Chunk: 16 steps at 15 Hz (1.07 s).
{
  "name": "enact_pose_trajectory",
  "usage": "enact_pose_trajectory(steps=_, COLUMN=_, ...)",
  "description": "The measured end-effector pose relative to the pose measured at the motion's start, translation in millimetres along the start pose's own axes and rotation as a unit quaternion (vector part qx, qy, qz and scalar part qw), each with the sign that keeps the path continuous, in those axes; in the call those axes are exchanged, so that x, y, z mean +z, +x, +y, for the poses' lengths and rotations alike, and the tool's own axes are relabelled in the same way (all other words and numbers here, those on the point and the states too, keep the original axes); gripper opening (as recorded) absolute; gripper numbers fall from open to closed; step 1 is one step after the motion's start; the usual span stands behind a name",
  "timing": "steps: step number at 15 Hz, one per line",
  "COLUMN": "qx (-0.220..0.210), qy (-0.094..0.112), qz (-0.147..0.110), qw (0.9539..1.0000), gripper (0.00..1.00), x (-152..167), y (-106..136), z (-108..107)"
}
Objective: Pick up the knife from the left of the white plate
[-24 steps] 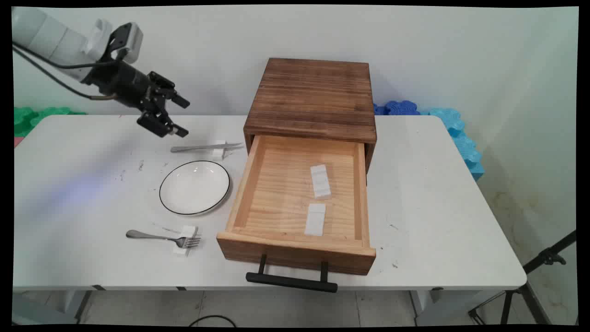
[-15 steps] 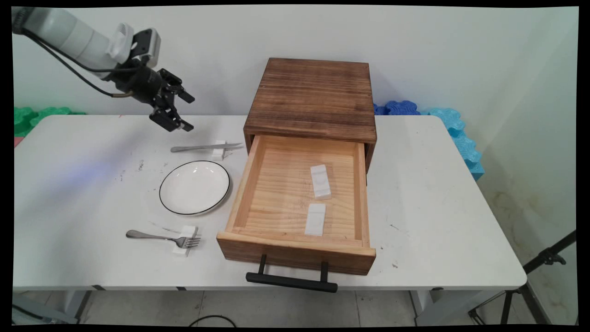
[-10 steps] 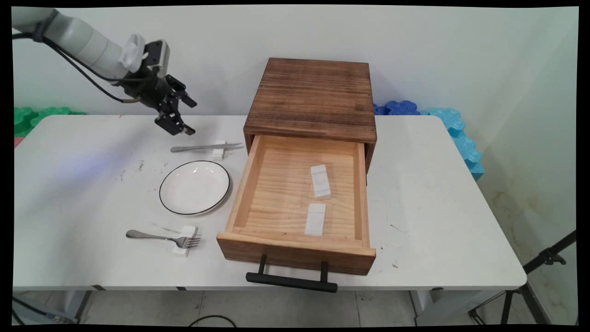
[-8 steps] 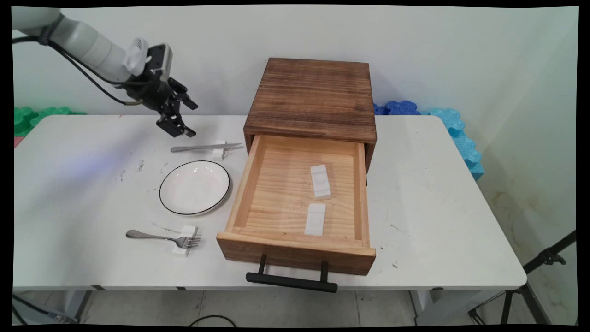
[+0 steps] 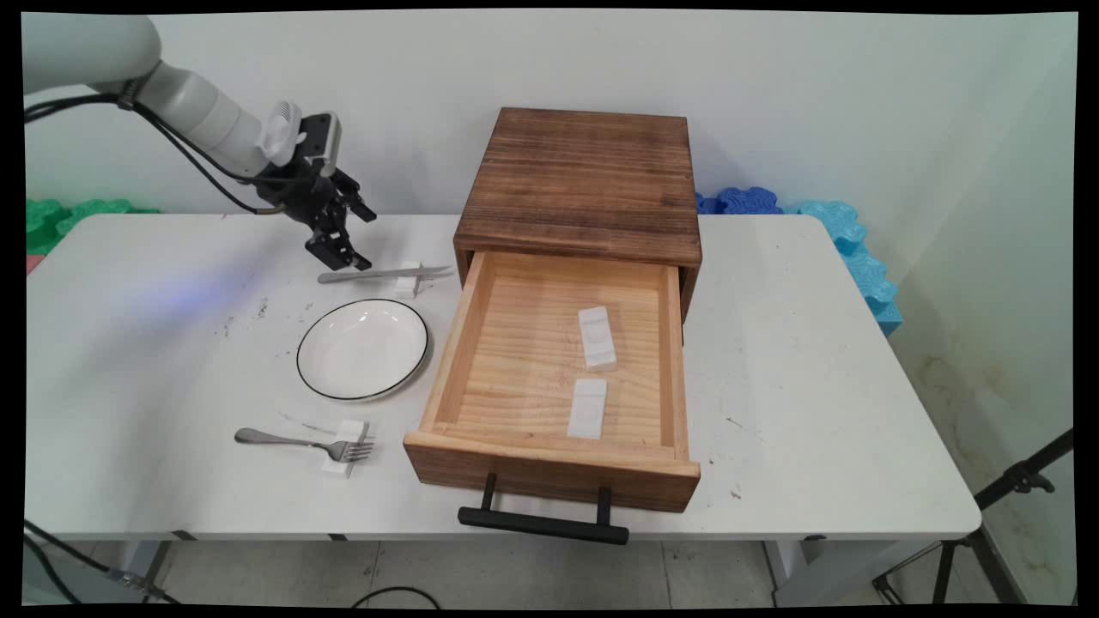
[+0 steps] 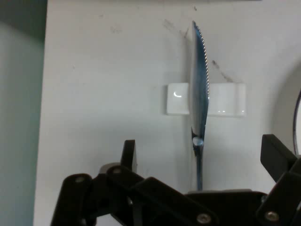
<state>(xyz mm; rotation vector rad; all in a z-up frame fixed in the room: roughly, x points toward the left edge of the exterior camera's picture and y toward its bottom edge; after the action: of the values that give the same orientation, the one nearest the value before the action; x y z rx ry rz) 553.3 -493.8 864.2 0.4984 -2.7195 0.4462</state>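
At the table's near edge the black handle of the drawer jutted out, the drawer pulled fully open, and to its left a fork lay with its tines propped on a small white rest. Inside the drawer two white blocks lay apart, one nearer the front and one further back; no cutlery was in it. Beyond the fork sat a white plate with a dark rim, bare. Behind the plate a serrated knife lay flat, its blade across another white rest, its tip pointing toward the drawer. The gripper hung just above the knife's handle end, angled downward; from the hand camera its fingers were spread wide, one either side of the handle, holding nothing and apparently not touching the knife. So the knife was on its rest, unlifted, and the fork was untouched. Further back stood the dark wooden cabinet, with blue foam mats and green ones against the wall.
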Motion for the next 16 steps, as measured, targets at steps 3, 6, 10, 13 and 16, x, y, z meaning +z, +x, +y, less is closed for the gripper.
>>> enact_pose_trajectory(steps=3, qx=-0.001, qy=-0.003, qz=-0.005, qw=1.0, gripper=1.0, x=11.3, y=-2.0, z=-4.5)
enact_pose_trajectory(steps=6, qx=-0.004, qy=-0.006, qz=-0.01, qw=0.9999, gripper=1.0, x=22.4, y=-4.0, z=-9.2)
enact_pose_trajectory(steps=10, qx=-0.005, qy=-0.01, qz=-0.015, qw=0.9998, gripper=1.0, x=32.0, y=-6.6, z=-13.1)
enact_pose_trajectory(steps=13, qx=-0.007, qy=-0.012, qz=-0.017, qw=0.9998, gripper=1.0, x=36.7, y=-8.6, z=-15.0)
enact_pose_trajectory(steps=16, qx=-0.008, qy=-0.015, qz=-0.019, qw=0.9997, gripper=1.0, x=42.3, y=-10.7, z=-17.0)
